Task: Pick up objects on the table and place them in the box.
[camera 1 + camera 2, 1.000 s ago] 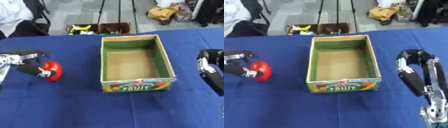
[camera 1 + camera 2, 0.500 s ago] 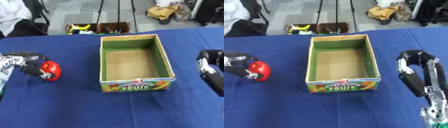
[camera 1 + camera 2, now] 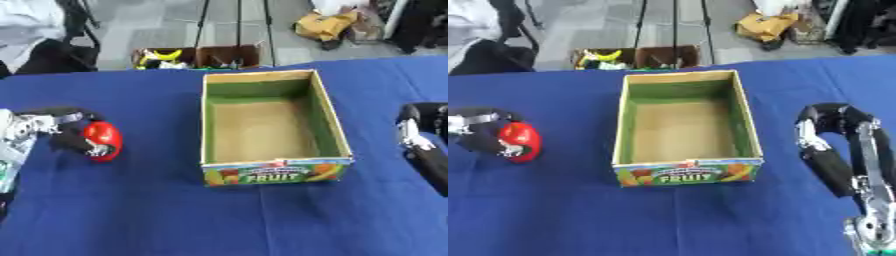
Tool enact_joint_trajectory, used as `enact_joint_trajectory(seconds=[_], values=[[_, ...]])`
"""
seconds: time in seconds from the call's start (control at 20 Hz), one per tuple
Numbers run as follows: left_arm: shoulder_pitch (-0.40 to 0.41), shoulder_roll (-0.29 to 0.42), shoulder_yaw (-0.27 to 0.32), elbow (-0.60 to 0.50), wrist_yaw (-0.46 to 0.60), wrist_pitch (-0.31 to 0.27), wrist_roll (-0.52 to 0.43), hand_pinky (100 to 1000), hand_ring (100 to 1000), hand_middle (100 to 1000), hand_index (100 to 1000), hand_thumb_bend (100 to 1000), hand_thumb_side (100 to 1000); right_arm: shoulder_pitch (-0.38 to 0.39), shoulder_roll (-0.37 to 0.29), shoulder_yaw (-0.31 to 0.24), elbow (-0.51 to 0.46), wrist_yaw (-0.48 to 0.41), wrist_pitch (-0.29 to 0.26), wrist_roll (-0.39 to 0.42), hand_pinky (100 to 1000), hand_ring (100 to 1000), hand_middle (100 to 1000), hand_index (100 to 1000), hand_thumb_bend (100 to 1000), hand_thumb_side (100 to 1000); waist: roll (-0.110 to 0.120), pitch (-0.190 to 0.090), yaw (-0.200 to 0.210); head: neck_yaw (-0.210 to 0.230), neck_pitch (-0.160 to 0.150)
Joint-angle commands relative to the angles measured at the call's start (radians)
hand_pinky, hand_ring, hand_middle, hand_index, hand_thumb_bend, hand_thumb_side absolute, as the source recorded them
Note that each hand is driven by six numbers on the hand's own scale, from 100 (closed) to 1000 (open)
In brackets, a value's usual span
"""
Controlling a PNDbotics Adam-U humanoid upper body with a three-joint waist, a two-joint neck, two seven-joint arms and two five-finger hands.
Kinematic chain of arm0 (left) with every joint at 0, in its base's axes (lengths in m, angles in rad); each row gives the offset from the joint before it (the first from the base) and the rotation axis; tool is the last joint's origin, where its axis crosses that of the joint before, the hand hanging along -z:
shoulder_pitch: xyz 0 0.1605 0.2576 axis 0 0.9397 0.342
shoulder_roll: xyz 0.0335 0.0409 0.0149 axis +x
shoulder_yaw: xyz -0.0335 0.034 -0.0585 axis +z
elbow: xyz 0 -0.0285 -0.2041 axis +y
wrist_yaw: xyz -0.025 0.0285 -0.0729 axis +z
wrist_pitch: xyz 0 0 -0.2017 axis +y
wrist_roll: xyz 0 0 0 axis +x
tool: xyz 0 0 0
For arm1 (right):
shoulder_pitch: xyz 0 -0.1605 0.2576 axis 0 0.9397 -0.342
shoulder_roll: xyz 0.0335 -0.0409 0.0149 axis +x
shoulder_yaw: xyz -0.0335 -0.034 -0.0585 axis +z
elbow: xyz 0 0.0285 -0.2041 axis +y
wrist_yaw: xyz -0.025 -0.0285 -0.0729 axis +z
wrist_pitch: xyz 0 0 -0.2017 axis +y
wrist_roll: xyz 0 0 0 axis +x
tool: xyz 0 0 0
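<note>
A red rounded object (image 3: pixel 103 141) sits at the left of the blue table (image 3: pixel 131 210). My left hand (image 3: pixel 59 131) is curled around it, one finger over its upper part and another across its front. The cardboard fruit box (image 3: pixel 268 127) stands open in the middle, its inside bare. My right hand (image 3: pixel 829 145) hangs at the right of the box, fingers curled downward, holding nothing.
Beyond the table's far edge a small crate (image 3: pixel 197 56) with yellow and dark items stands on the floor. Tripod legs (image 3: pixel 238 22) and bags (image 3: pixel 325 25) lie farther back. A person in white (image 3: pixel 31 25) sits at the far left.
My left hand has closed a little more around the red object. The right hand and the box have stayed in place.
</note>
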Motion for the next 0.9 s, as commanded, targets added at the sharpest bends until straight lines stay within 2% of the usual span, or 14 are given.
enact_joint_trajectory(seconds=[0.05,0.25,0.45,0.6,0.7,0.9], values=[[-0.022,0.014,0.011,0.003,0.019,0.004,0.027,283,611,910,1000,561,540,-0.010,-0.018,-0.001,-0.021,-0.004,0.001,0.001,741,547,454,674,100,573,-0.001,-0.017,-0.001,0.003,-0.008],[-0.020,0.011,0.008,0.021,0.028,0.010,0.030,307,640,893,995,522,527,-0.011,-0.017,-0.003,-0.021,-0.004,0.003,-0.005,740,545,452,673,100,568,-0.001,-0.016,-0.002,0.004,-0.009],[-0.019,0.004,0.010,0.032,0.042,0.014,0.036,284,611,840,936,477,507,-0.011,-0.017,-0.004,-0.021,-0.006,0.005,-0.010,740,545,452,673,100,565,-0.001,-0.014,-0.004,0.004,-0.010],[-0.019,0.001,0.010,0.035,0.052,0.020,0.054,250,580,806,900,421,448,-0.011,-0.017,-0.004,-0.021,-0.007,0.008,-0.014,740,545,452,672,100,562,-0.001,-0.014,-0.005,0.004,-0.010],[-0.019,0.000,0.010,0.039,0.057,0.026,0.064,251,578,798,897,343,396,-0.010,-0.017,-0.004,-0.021,-0.008,0.009,-0.016,740,545,452,672,100,560,-0.001,-0.014,-0.005,0.004,-0.009],[-0.020,-0.001,0.011,0.046,0.064,0.047,0.083,266,584,781,898,101,246,-0.009,-0.016,-0.004,-0.021,-0.009,0.011,-0.019,740,545,452,671,100,557,-0.001,-0.016,-0.005,0.003,-0.010]])
